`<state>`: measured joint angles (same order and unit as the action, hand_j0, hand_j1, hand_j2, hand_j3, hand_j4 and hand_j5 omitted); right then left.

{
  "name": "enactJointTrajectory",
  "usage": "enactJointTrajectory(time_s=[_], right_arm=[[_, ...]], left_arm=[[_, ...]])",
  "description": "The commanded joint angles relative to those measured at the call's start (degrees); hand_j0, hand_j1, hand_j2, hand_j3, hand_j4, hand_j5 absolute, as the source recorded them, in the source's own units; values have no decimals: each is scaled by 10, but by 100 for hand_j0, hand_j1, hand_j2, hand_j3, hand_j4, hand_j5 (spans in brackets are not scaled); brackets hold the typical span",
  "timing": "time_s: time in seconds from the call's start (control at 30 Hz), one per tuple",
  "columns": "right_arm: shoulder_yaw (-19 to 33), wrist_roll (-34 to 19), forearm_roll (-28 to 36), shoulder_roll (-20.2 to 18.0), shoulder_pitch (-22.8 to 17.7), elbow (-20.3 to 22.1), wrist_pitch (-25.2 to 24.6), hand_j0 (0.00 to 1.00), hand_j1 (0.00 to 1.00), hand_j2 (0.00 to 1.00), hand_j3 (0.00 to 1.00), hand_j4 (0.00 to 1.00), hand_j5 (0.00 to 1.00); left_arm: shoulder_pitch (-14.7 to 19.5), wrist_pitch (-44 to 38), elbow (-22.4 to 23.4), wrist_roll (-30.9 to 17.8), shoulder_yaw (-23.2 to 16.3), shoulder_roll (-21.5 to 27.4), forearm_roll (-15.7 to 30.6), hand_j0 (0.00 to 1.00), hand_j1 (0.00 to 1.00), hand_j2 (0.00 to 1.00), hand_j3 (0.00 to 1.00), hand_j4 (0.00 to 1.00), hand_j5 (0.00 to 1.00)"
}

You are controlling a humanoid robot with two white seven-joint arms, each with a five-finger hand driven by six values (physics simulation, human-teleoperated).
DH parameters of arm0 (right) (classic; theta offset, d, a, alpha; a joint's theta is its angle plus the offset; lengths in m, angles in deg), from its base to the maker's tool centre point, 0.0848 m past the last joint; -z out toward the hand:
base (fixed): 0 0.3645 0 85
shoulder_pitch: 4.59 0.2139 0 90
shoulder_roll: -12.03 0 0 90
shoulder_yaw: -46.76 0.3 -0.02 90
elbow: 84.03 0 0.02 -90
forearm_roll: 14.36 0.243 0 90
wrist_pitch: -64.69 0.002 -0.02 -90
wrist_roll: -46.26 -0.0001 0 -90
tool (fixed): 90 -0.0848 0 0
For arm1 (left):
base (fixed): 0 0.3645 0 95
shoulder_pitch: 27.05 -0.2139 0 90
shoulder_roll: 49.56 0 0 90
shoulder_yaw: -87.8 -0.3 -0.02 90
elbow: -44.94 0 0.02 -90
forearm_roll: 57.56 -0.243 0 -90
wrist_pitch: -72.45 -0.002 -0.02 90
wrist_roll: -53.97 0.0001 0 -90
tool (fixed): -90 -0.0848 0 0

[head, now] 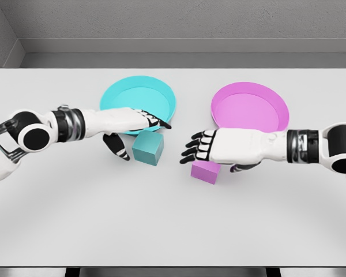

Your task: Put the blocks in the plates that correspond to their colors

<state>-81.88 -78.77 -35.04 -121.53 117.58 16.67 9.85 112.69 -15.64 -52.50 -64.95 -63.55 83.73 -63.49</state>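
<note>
Both blocks unplaced: left hand (139, 128) open around teal block (148, 148), right hand (210, 145) open over pink block (205, 171); next, close and lift

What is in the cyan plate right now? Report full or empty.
Empty. The cyan plate shows only its bare inside; the teal block sits on the table just in front of it, by the left robot hand.

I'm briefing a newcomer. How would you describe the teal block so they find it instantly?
Start at the cyan plate on the white table. Just below its near rim, by the left hand, sits the teal block. The other block is pink.
</note>
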Motion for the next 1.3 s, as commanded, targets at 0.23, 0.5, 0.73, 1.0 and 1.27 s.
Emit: enactJointTrajectory(time_s=[0.23, 0.5, 0.73, 1.0, 1.27], right_arm=[[-3, 0, -16, 21, -2, -14, -2, 100, 100, 100, 100, 100, 100], [-3, 0, -49, 29, -7, -33, -2, 100, 100, 100, 100, 100, 100], [-2, 0, -59, 30, -8, -56, -2, 100, 100, 100, 100, 100, 100], [-4, 0, -74, 48, -10, -57, -2, 100, 100, 100, 100, 100, 100], [-3, 0, -80, 56, -14, -78, -2, 100, 100, 100, 100, 100, 100]], left_arm=[[5, -11, 31, 0, -18, -20, -1, 100, 100, 100, 100, 100, 100], [14, -10, 82, 0, -32, -53, -2, 100, 100, 100, 100, 100, 100], [17, -9, 82, 0, -43, -54, -2, 100, 100, 100, 100, 100, 100], [18, -7, 81, 0, -44, -59, -28, 84, 84, 84, 84, 84, 84], [18, -2, 78, -1, -44, -59, -27, 72, 72, 72, 72, 72, 72]])
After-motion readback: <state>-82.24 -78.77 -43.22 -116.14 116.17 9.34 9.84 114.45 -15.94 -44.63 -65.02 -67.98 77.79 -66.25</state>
